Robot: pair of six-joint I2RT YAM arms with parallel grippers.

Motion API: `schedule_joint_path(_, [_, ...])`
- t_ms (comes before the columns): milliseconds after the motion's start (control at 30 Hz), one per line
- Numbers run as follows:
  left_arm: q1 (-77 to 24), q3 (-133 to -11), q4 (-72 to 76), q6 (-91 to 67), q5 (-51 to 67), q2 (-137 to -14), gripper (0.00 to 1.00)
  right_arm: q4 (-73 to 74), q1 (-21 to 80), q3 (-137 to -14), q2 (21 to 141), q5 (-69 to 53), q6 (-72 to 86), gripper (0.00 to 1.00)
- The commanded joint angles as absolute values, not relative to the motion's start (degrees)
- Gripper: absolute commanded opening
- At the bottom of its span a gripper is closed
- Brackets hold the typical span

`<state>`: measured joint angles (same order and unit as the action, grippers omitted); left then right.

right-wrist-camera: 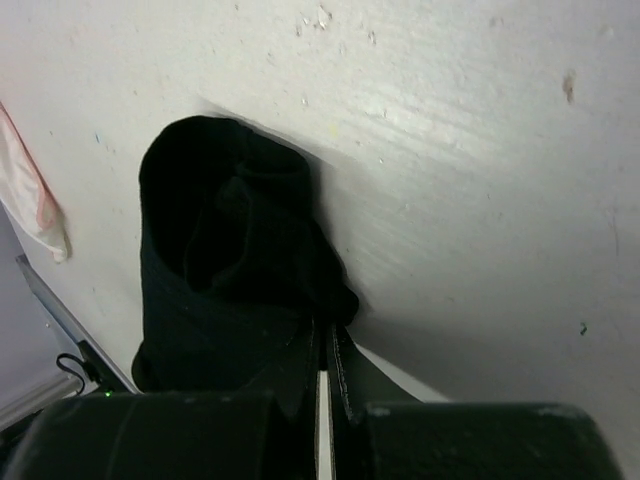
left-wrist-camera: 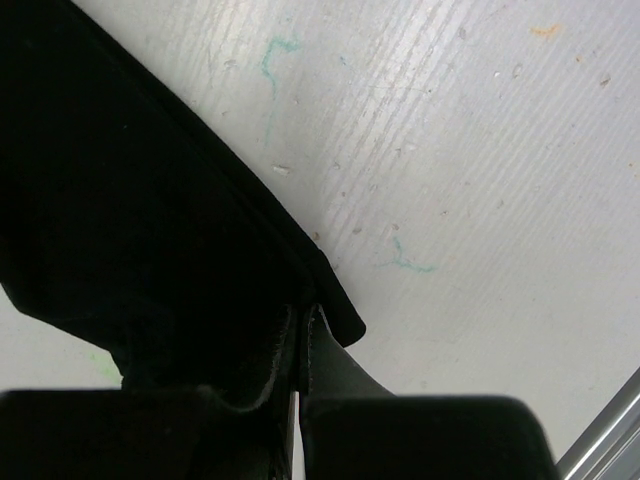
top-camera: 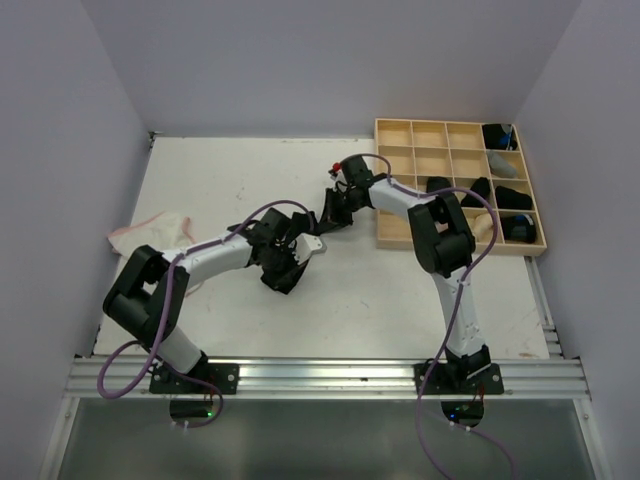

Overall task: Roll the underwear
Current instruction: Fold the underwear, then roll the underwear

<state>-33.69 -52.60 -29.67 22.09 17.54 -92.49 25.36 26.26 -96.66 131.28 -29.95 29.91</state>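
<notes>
Plain black soft cloth brief [right-wrist-camera: 230, 240], centre of white desk [top-camera: 400, 300], part-rolled. Right fingers [right-wrist-camera: 352, 385] clamped on roll end; left fingers [left-wrist-camera: 345, 385] clamped on black hem, probably holding cloth taut for rolling.

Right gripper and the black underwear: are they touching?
Touching. The right wrist view shows the right gripper shut, pinching the edge of the black underwear.
</notes>
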Motion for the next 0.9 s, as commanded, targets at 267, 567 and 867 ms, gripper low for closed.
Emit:
schedule_joint_path(267, [-32.96,-52.12,-41.22,27.95,24.61,-95.98,0.09,28.83,26.10,-102.04,133.51,-25.57,24.44,0.00])
schedule_joint_path(567, [-32.87,-55.90,-41.49,25.41,24.44,-94.83,0.38,32.43,26.19,-103.71,128.68,-27.86,19.69,0.39])
schedule_joint_path(867, [-32.96,-57.04,-39.64,22.85,23.12,-93.96,0.47,22.69,26.28,-96.33,116.28,-36.29,25.03,0.38])
